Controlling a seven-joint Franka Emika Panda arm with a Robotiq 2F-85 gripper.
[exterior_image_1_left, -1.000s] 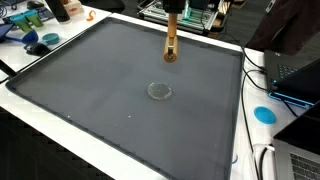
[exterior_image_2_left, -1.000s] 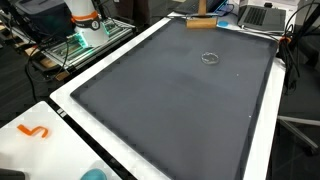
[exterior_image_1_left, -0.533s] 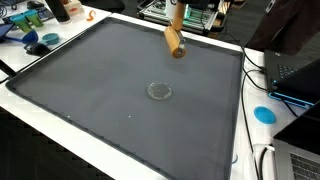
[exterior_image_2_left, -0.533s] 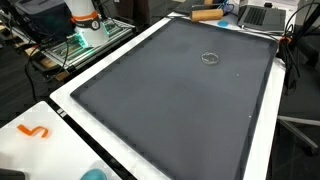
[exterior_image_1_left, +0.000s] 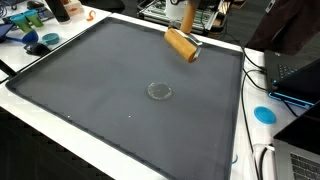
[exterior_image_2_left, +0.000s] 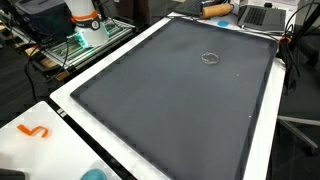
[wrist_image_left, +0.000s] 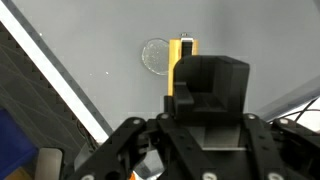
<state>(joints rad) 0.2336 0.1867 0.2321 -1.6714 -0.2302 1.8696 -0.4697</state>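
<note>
Gray mat (exterior_image_1_left: 80, 80) bears clear round dish (exterior_image_1_left: 159, 91); pincer (wrist_image_left: 190, 70) clamped on wooden cylinder (exterior_image_1_left: 182, 44).

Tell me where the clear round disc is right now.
In an exterior view the clear round disc lies flat near the middle of the dark mat, nearer the camera than the brown cylinder held aloft.

Your gripper (wrist_image_left: 188, 72) is clamped on a brown cylinder (exterior_image_1_left: 182, 44) and holds it in the air. In the wrist view the dark housing (wrist_image_left: 200, 150) fills the 6 o'clock edge, and the fingers (wrist_image_left: 212, 82) reach toward 12 o'clock. In an exterior view your arm (exterior_image_1_left: 185, 8) comes in at the 12 o'clock edge, mostly cut off by the frame, so its joints cannot be read. The held load slants from 10 toward 4 o'clock.
</note>
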